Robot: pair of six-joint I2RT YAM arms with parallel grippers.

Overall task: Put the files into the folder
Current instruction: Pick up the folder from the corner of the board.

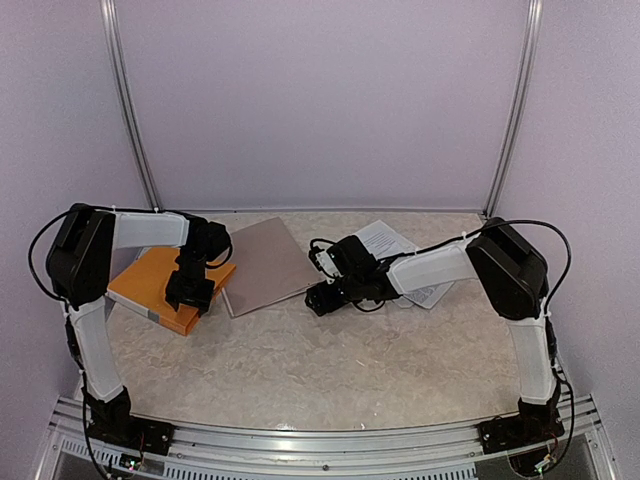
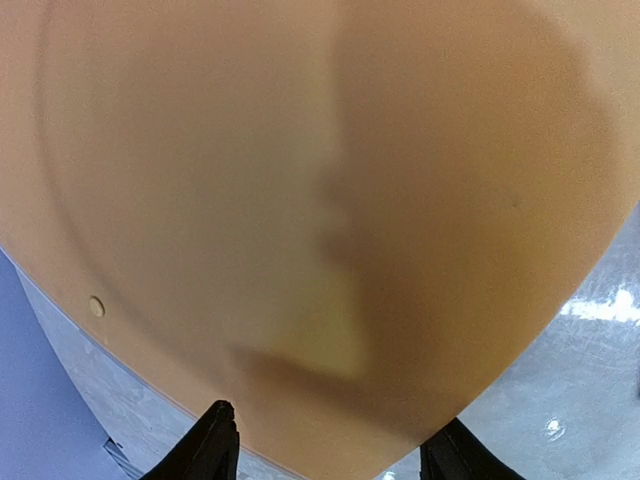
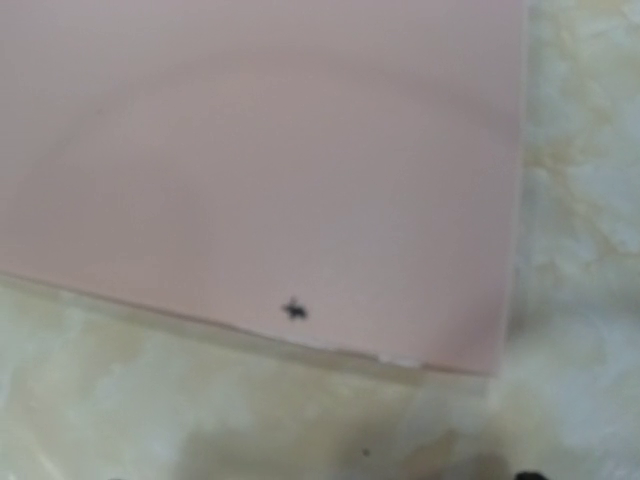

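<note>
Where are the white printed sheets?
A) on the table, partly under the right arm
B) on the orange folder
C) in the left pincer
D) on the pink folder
A: the sheets lie on the table at the far right, partly hidden by the right arm.

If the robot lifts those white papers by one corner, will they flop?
Probably floppy: the papers look very thin and lie flat on the table. They look like loose sheets, so they may fan apart. Likely light, sliding easily if pushed.
</note>
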